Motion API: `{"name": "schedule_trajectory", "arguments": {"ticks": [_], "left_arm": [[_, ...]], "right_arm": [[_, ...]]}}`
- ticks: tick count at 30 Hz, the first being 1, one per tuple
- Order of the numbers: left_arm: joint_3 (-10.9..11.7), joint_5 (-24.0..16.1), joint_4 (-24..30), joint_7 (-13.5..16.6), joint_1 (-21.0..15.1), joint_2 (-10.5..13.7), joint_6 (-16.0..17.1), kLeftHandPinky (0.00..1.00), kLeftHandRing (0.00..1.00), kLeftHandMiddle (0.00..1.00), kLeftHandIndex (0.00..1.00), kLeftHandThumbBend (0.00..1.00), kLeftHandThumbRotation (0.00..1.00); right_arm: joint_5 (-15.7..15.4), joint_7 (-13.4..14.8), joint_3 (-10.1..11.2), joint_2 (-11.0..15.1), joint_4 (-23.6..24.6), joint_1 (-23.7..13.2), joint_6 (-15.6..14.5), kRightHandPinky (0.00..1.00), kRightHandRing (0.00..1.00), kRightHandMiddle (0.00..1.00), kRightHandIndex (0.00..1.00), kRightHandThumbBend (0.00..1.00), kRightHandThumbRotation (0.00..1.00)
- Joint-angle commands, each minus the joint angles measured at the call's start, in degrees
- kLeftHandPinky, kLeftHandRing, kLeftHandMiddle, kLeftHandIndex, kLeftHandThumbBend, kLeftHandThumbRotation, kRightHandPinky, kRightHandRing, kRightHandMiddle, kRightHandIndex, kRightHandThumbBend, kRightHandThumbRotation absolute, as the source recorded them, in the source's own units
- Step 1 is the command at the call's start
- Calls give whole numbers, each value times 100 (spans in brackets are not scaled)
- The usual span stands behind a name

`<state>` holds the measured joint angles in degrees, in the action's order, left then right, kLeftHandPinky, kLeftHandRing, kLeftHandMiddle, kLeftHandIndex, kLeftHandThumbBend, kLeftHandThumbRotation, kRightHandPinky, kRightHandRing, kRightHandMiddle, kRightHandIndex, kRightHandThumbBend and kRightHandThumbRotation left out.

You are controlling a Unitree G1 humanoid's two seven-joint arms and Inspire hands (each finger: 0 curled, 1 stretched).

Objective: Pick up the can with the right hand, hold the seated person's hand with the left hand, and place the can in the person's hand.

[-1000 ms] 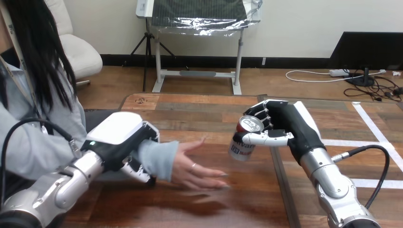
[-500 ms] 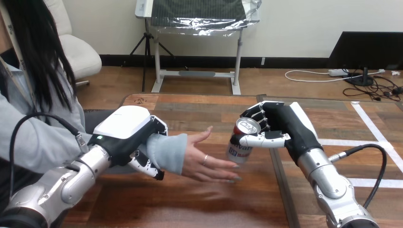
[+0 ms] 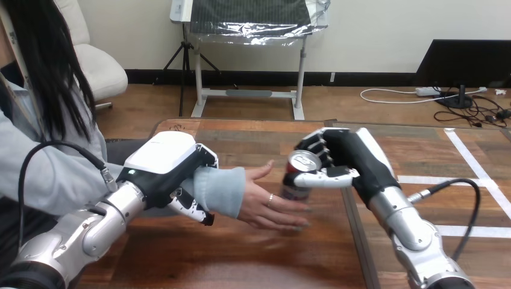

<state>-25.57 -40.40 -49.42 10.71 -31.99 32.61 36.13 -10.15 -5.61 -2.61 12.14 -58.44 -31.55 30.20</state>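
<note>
- The left hand point(image 3: 163, 159) is reaching in from the left, with its white shell lying on top of the person's wrist point(image 3: 220, 189).
- Its fingers point(image 3: 191, 208) are curling under and round that wrist, which a pale sleeve covers, and are clamping it from below.
- Just past these fingers, the person's hand point(image 3: 265, 201) is stretching out above the desk point(image 3: 241, 259), open with the thumb raised, its own fingertips pointing toward the right hand.
- The can point(image 3: 293, 190) is sitting upright inside the right hand's grasp, its silver top showing. Its base is hanging right at the person's outstretched fingertips; I cannot tell whether it is touching them.
- The right hand point(image 3: 355, 159) is coming in from the right and gripping the can: its fingers are wrapping round the far side while the thumb point(image 3: 322, 178) is pressing across the near side.
</note>
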Motion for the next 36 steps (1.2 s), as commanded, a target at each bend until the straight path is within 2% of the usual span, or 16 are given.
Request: {"name": "schedule_trajectory", "arguments": {"ticks": [1, 16, 22, 25, 28, 31, 36], "left_arm": [[252, 199, 316, 51, -483, -90, 76, 33, 35, 39, 39, 81, 0], [238, 178, 243, 141, -525, -157, 135, 33, 34, 39, 39, 81, 0], [237, 190, 236, 101, -525, -178, 133, 32, 34, 39, 39, 82, 0], [227, 176, 225, 88, -530, -185, 118, 32, 34, 39, 39, 82, 0], [230, 185, 170, 127, -538, -208, 179, 32, 35, 39, 39, 83, 0], [241, 171, 189, 168, -509, -217, 169, 32, 35, 39, 39, 83, 0], [259, 197, 191, 109, -487, -242, 141, 33, 35, 40, 40, 82, 0]], "right_arm": [[119, -47, -31, -183, 577, -184, 211, 39, 43, 48, 50, 84, 0], [190, -305, -170, -369, 1472, 214, -139, 38, 41, 47, 50, 82, 0], [134, -303, -237, -415, 1872, 380, -213, 38, 42, 47, 50, 82, 0], [122, -298, -265, -457, 2102, 460, -375, 39, 42, 47, 50, 83, 0], [134, -360, -300, -455, 2223, 504, -346, 39, 43, 48, 50, 82, 0], [99, -353, -332, -477, 2432, 564, -512, 39, 43, 48, 50, 82, 0], [127, -408, -375, -510, 2673, 650, -595, 38, 42, 47, 49, 82, 0]]}}
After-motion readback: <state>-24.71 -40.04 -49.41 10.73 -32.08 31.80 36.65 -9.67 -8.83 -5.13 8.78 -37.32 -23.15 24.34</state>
